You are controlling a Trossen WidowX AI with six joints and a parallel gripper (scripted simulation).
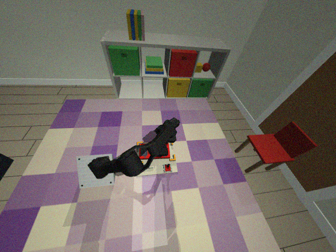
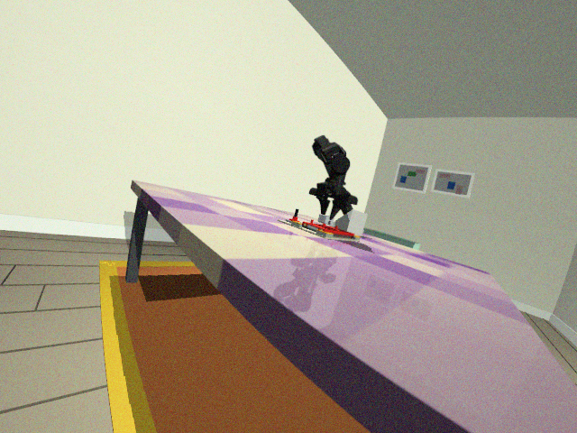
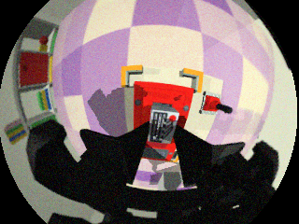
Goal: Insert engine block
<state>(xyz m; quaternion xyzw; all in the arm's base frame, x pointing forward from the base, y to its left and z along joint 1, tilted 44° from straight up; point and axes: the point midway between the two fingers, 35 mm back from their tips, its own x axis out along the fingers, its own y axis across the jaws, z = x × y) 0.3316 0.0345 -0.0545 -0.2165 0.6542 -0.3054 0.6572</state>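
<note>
The red car body (image 1: 164,157) (image 2: 342,232) (image 3: 144,96) lies flat on the table between orange corner brackets. My gripper (image 2: 326,216) (image 3: 161,126) points down over it and is shut on the grey engine block (image 2: 323,217) (image 3: 159,126), one finger on each side. In the wrist view the block's top shows dark grooves and a red round spot. The block is over the middle of the body, its lower part hidden by the body and fingers. The opening and the rib are hidden, and I cannot tell how deep the block sits. The arm covers the block in the top view.
A pale base plate (image 1: 156,171) lies under the body. On it stands a small red part with a black lever (image 1: 167,167) (image 2: 295,217) (image 3: 212,103), beside the body. A light grey board (image 1: 94,183) is beside the plate, under the arm. A shelf and red chair (image 1: 267,147) stand beyond the table.
</note>
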